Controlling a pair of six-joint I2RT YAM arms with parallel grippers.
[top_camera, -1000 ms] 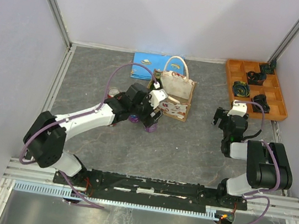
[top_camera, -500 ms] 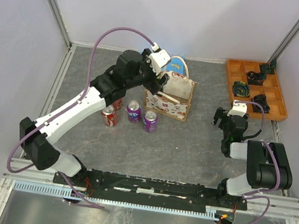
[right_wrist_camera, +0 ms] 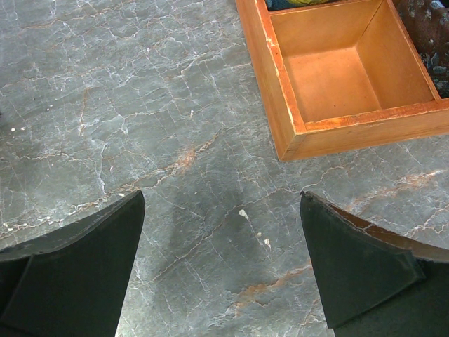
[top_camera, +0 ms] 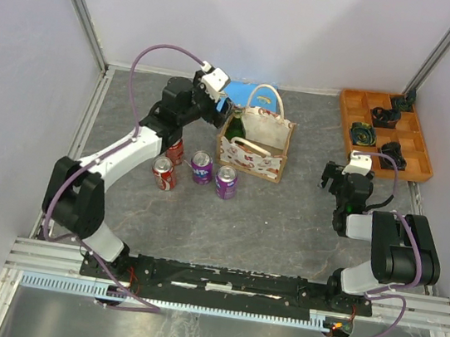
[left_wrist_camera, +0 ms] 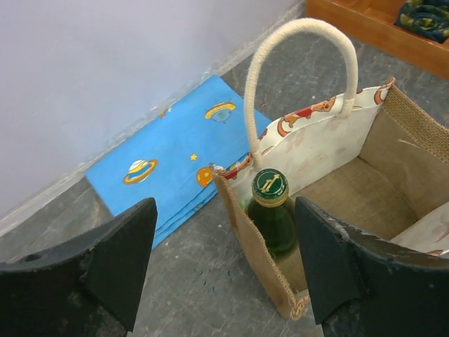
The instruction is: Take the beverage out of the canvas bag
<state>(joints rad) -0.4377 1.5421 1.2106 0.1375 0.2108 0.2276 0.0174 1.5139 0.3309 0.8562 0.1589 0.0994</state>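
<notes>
The canvas bag (top_camera: pixel 259 150) stands at mid table, open at the top, with cream loop handles (left_wrist_camera: pixel 302 29). A green glass bottle (top_camera: pixel 235 123) with a green-and-gold cap (left_wrist_camera: pixel 270 187) stands upright in the bag's left end. My left gripper (top_camera: pixel 223 115) is open and empty, just left of and above that end; in the left wrist view (left_wrist_camera: pixel 224 270) the bag's burlap edge (left_wrist_camera: pixel 256 246) and the bottle lie between its spread fingers, untouched. My right gripper (top_camera: pixel 334 179) is open and empty, low over bare table (right_wrist_camera: pixel 223 267).
Two red cans (top_camera: pixel 164 173) and two purple cans (top_camera: pixel 225 182) stand in front of the bag's left side. A folded blue cloth (left_wrist_camera: pixel 168 165) lies behind the bag by the back wall. An orange compartment tray (top_camera: pixel 385 132) sits at back right; its near corner shows in the right wrist view (right_wrist_camera: pixel 330 130).
My left arm has left the cans, risen over the bag's back, then swung left and down to the bag's left end. The right arm has not moved.
</notes>
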